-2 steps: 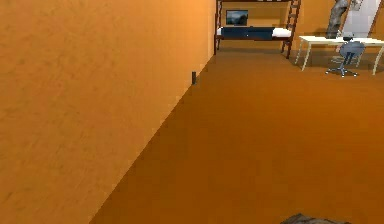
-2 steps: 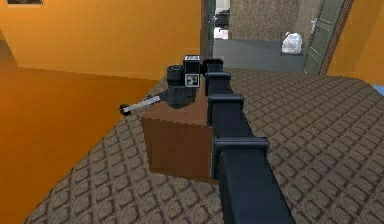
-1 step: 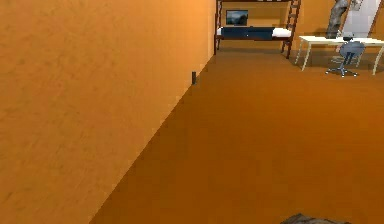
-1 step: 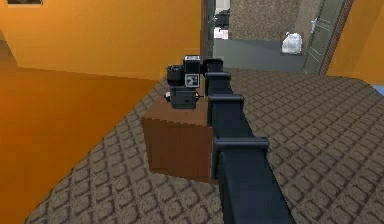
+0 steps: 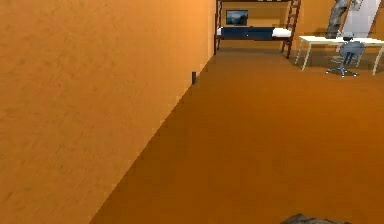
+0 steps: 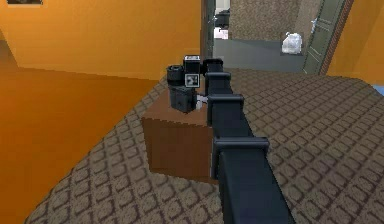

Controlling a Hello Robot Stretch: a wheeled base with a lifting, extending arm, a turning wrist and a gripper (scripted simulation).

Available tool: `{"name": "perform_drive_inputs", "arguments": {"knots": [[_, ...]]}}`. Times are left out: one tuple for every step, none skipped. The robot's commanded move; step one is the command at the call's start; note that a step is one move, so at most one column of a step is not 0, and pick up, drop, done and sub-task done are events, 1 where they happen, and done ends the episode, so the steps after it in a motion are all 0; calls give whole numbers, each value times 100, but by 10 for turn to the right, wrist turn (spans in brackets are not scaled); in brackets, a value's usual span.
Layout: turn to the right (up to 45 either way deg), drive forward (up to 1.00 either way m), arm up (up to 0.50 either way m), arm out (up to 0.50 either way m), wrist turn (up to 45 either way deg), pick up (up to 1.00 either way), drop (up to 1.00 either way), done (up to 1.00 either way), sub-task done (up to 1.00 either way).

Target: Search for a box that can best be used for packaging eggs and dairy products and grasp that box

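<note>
Brown and square-sided, a box (image 6: 180, 150) sits on the dark patterned carpet (image 6: 320, 140) in the arm side view, close to the carpet's edge, where bare orange floor (image 6: 50, 110) begins. The robot's dark arm (image 6: 235, 130) reaches out across the carpet to the box's top. The end effector (image 6: 180, 98) sits right at the box's upper edge, with its two white marker squares just behind it. With the box directly at its tip, I cannot tell whether it has hold of anything, touches the box or merely hangs over it, nor how its fingers stand. Beyond the box an orange wall (image 6: 100, 35) runs to an open doorway (image 6: 255, 45), and through that, on a grey floor, lies a white bag (image 6: 292, 42) beside a grey door (image 6: 325, 40). In the forward view a long orange wall (image 5: 80, 100) runs along the view's left, and orange-brown floor (image 5: 260, 140) stretches ahead to a dark-framed bed (image 5: 250, 33) with a ladder (image 5: 292, 25). A white counter (image 5: 335, 40) with a desk chair (image 5: 348, 58) stands at the view's right.
</note>
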Motion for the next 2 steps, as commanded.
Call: {"name": "perform_drive_inputs", "arguments": {"knots": [[0, 0, -8, 0, 0, 0, 0, 0, 0], [0, 0, 0, 0, 0, 100, 0, 0, 0]]}}
